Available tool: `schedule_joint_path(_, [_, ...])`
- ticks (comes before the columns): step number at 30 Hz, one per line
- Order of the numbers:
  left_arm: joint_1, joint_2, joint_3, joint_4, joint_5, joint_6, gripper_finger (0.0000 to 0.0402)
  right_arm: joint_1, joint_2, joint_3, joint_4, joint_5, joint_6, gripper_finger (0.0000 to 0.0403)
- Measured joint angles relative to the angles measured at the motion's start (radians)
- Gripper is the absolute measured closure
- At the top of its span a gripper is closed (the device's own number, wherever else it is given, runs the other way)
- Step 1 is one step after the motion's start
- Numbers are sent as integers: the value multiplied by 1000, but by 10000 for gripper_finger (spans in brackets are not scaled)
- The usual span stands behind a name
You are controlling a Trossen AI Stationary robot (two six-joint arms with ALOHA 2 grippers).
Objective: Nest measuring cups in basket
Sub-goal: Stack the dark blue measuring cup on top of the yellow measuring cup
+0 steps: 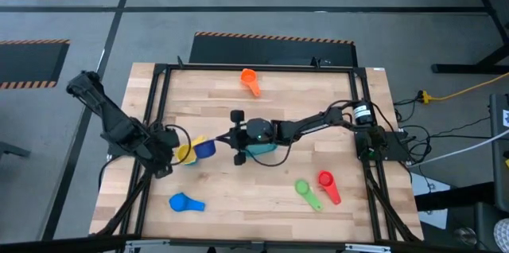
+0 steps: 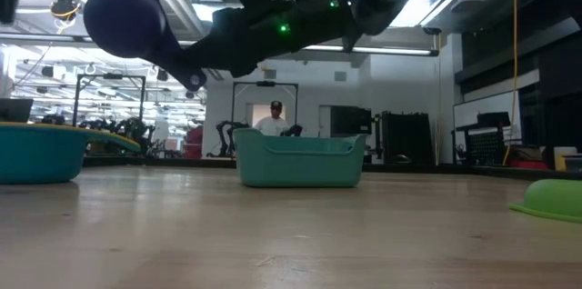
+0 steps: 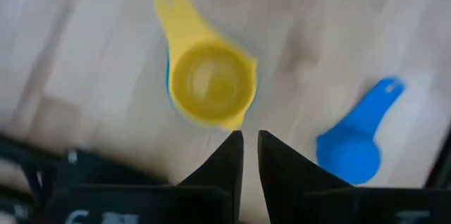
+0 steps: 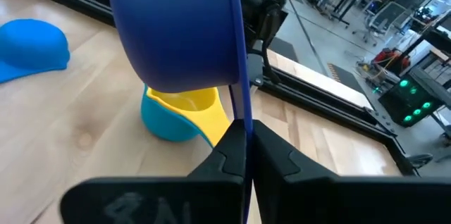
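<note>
The right gripper point(image 4: 243, 136) is pinched tight on the flat handle of the dark blue cup point(image 4: 176, 27). It holds the cup up in the air, with the bowl hanging off to the side. In the high view this gripper point(image 1: 228, 137) hangs near the middle of the table, and the dark blue cup point(image 1: 206, 149) sticks out from it toward 9 o'clock. The teal basket point(image 1: 262, 153) sits right under the arm, mostly hidden. In the low view the basket point(image 2: 298, 162) stands on the table and the dark blue cup point(image 2: 123, 18) floats high above, off to the side.

The left gripper point(image 3: 250, 146) has its fingers almost closed with nothing between them. It hovers over the yellow cup point(image 3: 211, 86), which sits inside a light blue cup point(image 4: 165, 122).

Other cups lie around: an orange cup point(image 1: 250, 79) at 12 o'clock, a green cup point(image 1: 305, 190) and a red cup point(image 1: 327, 184) at 5 o'clock, and another light blue cup point(image 1: 184, 202) at 7 o'clock.

I think the step now is nesting the dark blue cup in the yellow cup. Next, the bowl must move toward 9 o'clock until it is over the yellow cup, then go down and be let go.
</note>
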Motion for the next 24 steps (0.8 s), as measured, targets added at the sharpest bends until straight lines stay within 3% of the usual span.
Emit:
schedule_joint_path(7, [0, 0, -175, 24, 189, -156, 393, 6, 0, 0, -1, 0, -6, 394])
schedule_joint_path(12, [9, 3, -272, 116, 147, -168, 399, 6, 0, 0, -1, 0, -48, 394])
schedule_joint_path(17, [33, 24, -268, 107, 91, -184, 400, 8, 0, 0, -1, 0, -56, 393])
schedule_joint_path(24, [95, 77, -272, 115, 97, -210, 401, 16, -1, 0, -2, -2, -82, 393])
